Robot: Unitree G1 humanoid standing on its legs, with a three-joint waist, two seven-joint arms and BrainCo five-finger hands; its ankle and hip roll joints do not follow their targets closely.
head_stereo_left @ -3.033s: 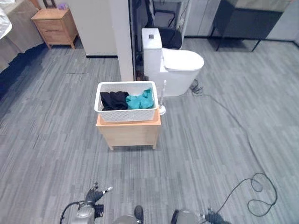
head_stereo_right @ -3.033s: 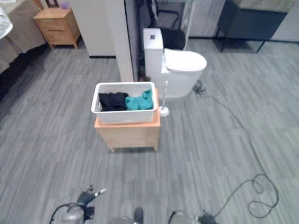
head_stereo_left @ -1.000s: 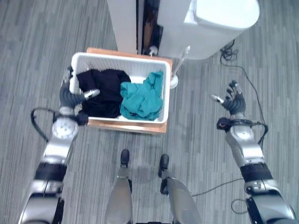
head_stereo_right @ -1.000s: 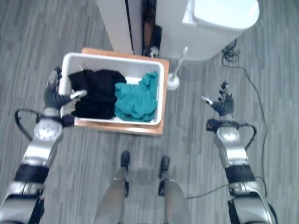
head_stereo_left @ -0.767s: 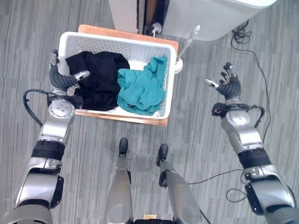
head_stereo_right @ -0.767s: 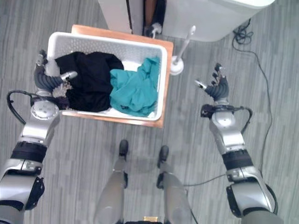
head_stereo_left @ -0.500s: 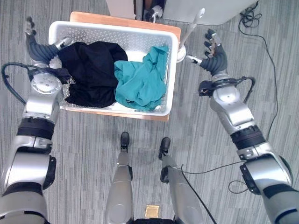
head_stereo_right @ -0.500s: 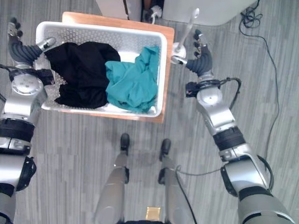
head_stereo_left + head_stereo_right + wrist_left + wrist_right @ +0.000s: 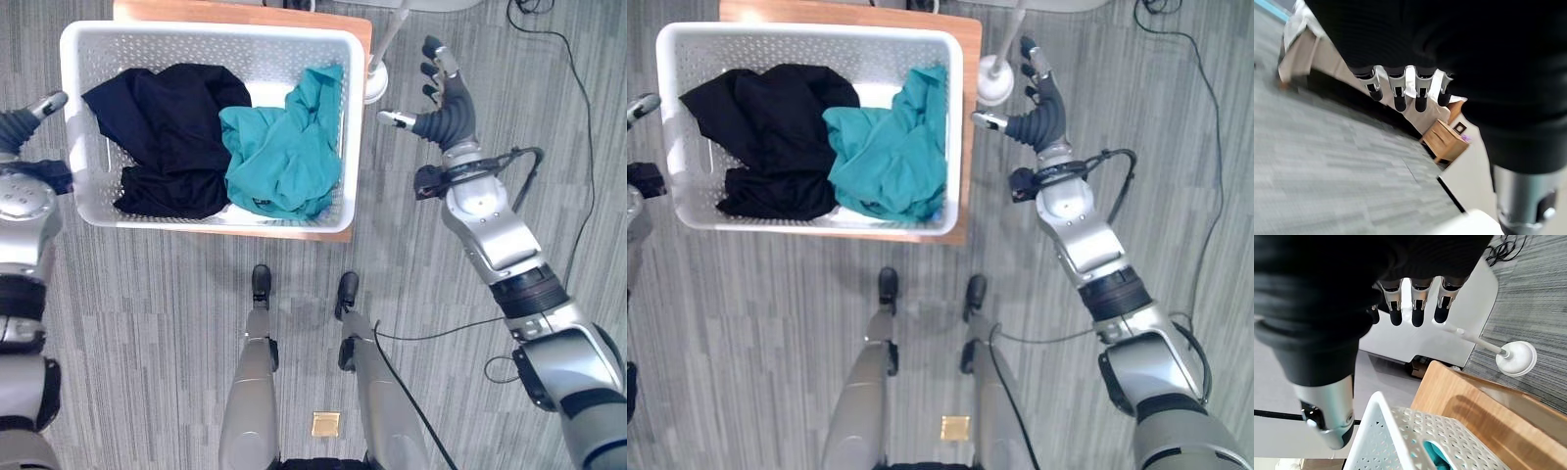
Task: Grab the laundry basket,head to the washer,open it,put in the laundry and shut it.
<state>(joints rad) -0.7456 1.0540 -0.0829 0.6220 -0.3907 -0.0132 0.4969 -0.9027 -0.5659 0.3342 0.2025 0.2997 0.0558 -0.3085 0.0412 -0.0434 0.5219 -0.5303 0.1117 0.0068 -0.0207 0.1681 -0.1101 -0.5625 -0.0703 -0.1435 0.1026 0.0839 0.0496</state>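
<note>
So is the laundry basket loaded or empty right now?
Loaded: the white laundry basket on the wooden stand holds a black garment and a teal garment.

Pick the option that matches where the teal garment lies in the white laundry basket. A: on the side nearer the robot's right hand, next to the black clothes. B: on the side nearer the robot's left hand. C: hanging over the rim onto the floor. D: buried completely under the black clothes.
A: the teal garment lies in the laundry basket on the side toward the right hand, beside the black clothes and in plain sight.
</note>
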